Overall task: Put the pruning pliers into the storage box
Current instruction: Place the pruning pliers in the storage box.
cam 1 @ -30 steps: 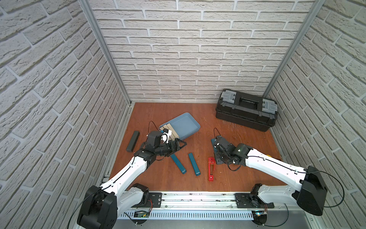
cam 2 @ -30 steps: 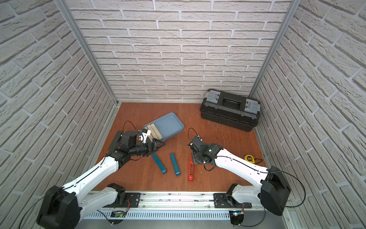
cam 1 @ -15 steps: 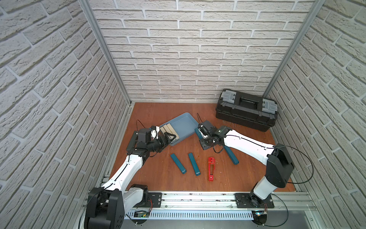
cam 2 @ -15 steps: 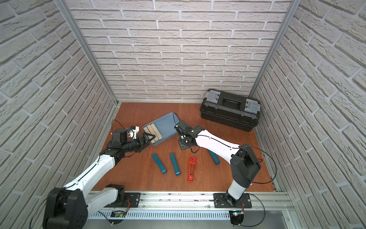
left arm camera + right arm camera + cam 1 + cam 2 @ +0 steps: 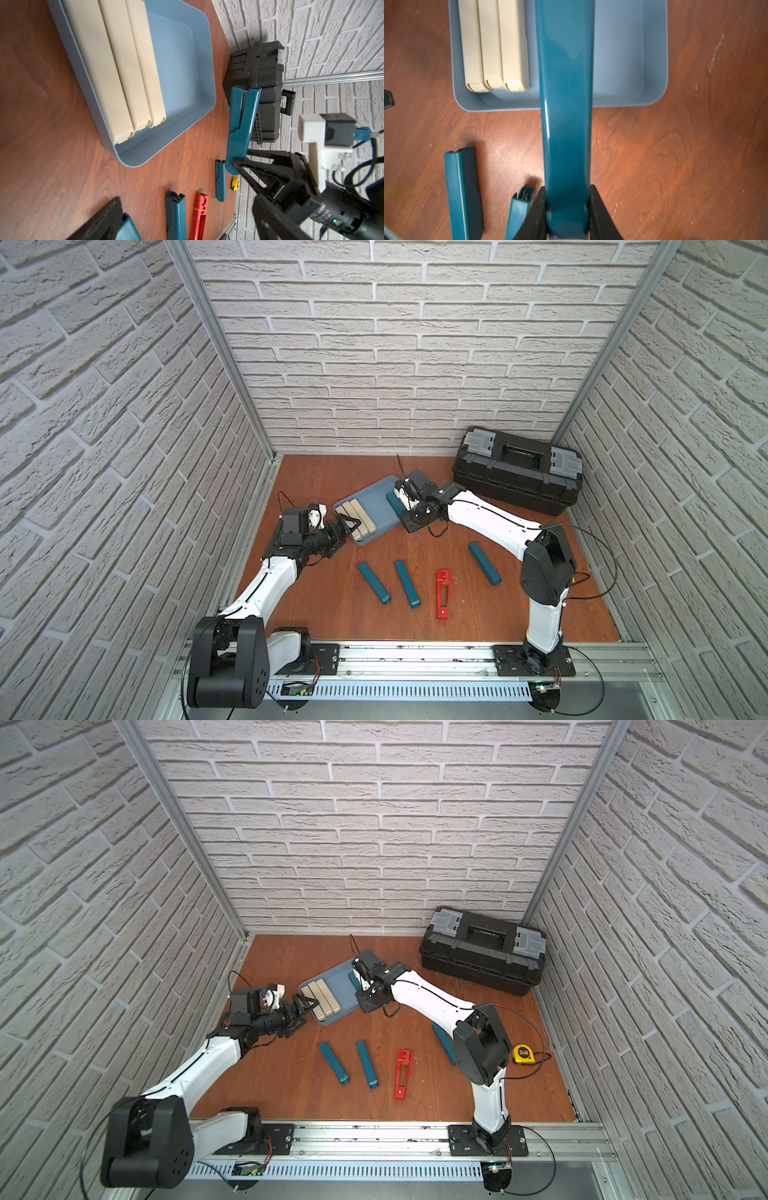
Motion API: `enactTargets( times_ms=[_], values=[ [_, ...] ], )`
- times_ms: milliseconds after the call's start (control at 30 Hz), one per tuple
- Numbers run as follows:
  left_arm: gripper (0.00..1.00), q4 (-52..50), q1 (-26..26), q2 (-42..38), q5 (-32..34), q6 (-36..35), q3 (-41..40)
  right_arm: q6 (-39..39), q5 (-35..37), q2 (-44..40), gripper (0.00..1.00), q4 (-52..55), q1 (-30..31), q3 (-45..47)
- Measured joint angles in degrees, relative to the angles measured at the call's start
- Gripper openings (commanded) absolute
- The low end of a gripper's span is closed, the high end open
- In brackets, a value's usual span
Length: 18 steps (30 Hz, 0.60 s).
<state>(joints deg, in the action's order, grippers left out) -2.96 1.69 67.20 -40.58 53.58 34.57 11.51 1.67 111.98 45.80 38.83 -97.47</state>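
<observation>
Right gripper [image 5: 568, 203] clamped teal pliers [image 5: 564, 104] over storage box [image 5: 654, 62] | I counted three beige pliers [image 5: 492, 41] inside | four loose pliers [image 5: 374, 583] lay on table [image 5: 324, 614].

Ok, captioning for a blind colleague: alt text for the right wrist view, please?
The right gripper holds a teal bar; behind it sits a light blue tray with three beige bars side by side. Two more teal bars lie on the wooden table.
</observation>
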Motion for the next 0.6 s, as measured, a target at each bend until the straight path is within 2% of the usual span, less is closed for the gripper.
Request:
enactTargets(
  times_ms=[367, 600],
  values=[
    [0.98, 1.4, -3.0, 3.0, -0.3, -1.1, 2.6, -1.5, -4.0, 12.7, 0.02, 0.4, 0.0, -12.5],
    [0.98, 1.9, -4.3, 4.6, -0.8, -1.3, 2.6, -1.7, -6.4, 17.7, 0.03, 0.0, 0.0, -18.1]
  ],
)
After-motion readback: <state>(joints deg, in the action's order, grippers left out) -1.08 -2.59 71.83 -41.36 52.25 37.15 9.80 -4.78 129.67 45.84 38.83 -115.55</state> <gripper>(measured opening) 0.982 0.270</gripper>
